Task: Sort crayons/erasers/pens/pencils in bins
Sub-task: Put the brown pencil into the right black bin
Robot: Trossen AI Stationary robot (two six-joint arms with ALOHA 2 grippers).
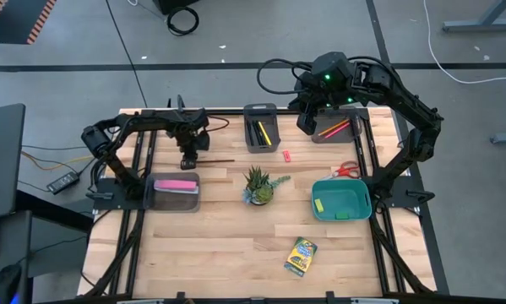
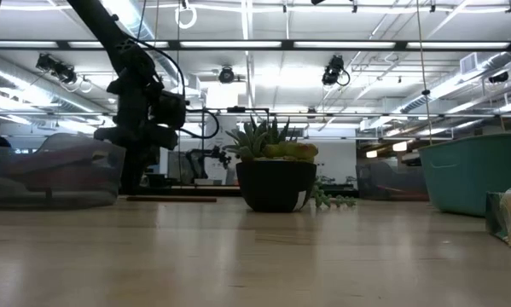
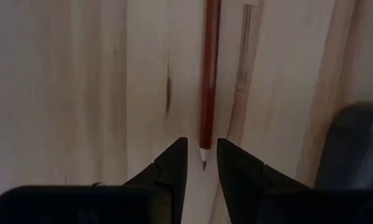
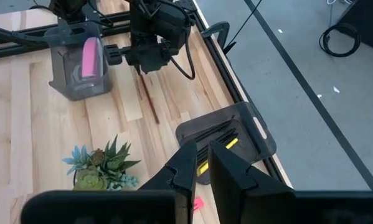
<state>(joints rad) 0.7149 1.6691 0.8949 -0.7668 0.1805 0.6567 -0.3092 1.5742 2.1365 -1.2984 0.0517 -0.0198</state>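
A dark red pencil [image 1: 212, 161] lies flat on the table, left of centre toward the far side. My left gripper [image 1: 189, 159] points straight down at its left end. In the left wrist view the open fingers stand on either side of the pencil's sharpened tip [image 3: 203, 158] with a gap showing on each side. My right gripper [image 4: 202, 163] hangs high over the far right grey bin [image 1: 337, 128], which holds red and orange pencils; its fingers are a narrow gap apart and hold nothing. A crayon box [image 1: 301, 256] lies near the front edge. A red-pink eraser [image 1: 285, 155] lies on the bare wood.
The dark grey bin [image 1: 261, 128] at far centre holds black and yellow pens. The left grey bin [image 1: 176, 190] holds a long pink bar. The teal bin [image 1: 341, 201] at the right holds a small yellow-green block. A potted plant [image 1: 258, 186] stands mid-table, and red scissors [image 1: 347, 170] lie behind the teal bin.
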